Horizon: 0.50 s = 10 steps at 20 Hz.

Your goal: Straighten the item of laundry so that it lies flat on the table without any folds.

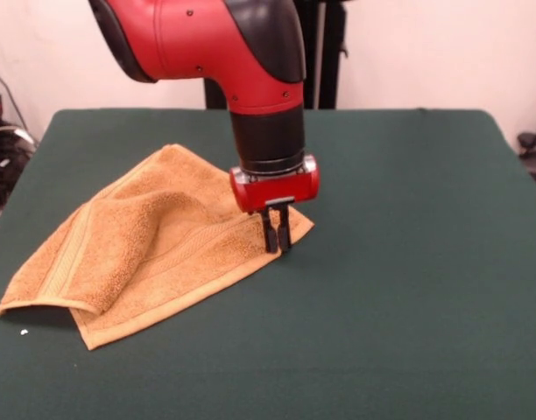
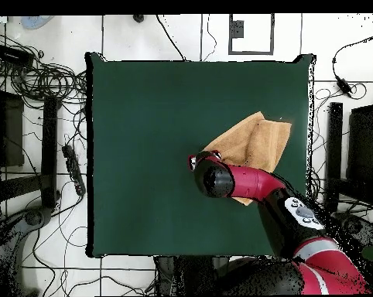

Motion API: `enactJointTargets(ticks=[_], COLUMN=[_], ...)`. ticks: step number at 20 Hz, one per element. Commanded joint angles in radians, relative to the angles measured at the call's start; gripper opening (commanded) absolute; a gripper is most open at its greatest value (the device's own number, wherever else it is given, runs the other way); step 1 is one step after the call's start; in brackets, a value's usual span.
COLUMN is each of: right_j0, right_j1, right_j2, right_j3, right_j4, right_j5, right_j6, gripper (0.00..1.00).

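My gripper (image 1: pixel 277 238) points straight down at the right-hand corner of the towel (image 1: pixel 154 241) in the front view, fingers (image 1: pixel 269 234) narrow, nearly together, tips at or on the cloth. Can't tell if they pinch any fabric.

From my gripper the towel spreads away to the left in the front view. It is not flat: a thick fold humps up across its middle, and the far left part is doubled over, edge lifted off the table (image 1: pixel 408 262). A woven band stripe runs along the near edge leading up to my fingertips.

Overhead, my arm (image 2: pixel 251 182) covers part of the towel (image 2: pixel 255 143); my wrist sits over its corner, the rest showing beyond it toward the table (image 2: pixel 151 139) edge. Table on the other side of my gripper is bare green cloth.
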Motion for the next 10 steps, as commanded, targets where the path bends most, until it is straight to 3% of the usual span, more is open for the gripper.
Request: enactJointTargets(ticks=[1,10], right_j0=[0.017,0.026], right_j1=[0.177,0.184], right_j2=[-0.037,-0.034], right_j3=[-0.008,0.011], right_j4=[-0.027,-0.007], right_j5=[-0.058,-0.083], right_j6=[0.152,0.184], gripper=[0.00,0.00])
